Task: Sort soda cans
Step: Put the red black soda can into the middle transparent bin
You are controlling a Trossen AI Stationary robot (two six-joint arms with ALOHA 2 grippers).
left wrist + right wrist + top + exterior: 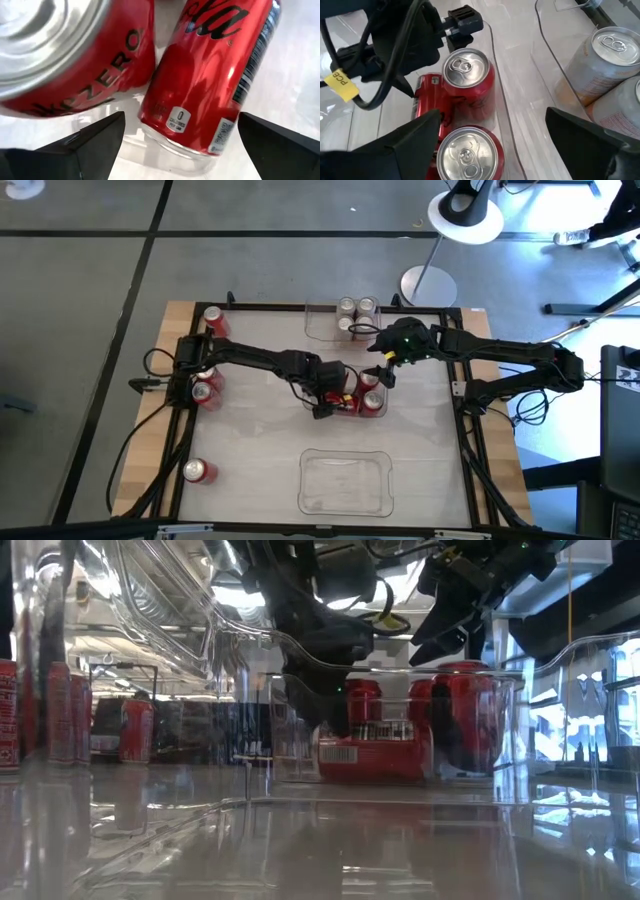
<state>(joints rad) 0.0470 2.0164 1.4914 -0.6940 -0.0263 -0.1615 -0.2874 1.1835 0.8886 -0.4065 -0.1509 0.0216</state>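
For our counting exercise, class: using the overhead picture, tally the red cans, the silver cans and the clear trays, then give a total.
Red cans: 7
Silver cans: 4
Clear trays: 3
Total: 14

You have a pale, glossy table top (pixel 260 430) framed in black rails on a light wooden base. Directly on it sit three clear plastic trays: one at the far edge (pixel 322 325) holding silver cans, one in the middle (pixel 380 408) holding red cans, and one at the near edge (pixel 345 482). Loose red soda cans also lie on the table along your left side: one at the far corner (pixel 214 320), a cluster under the left arm (pixel 206 385), and one near the front (pixel 198 471).
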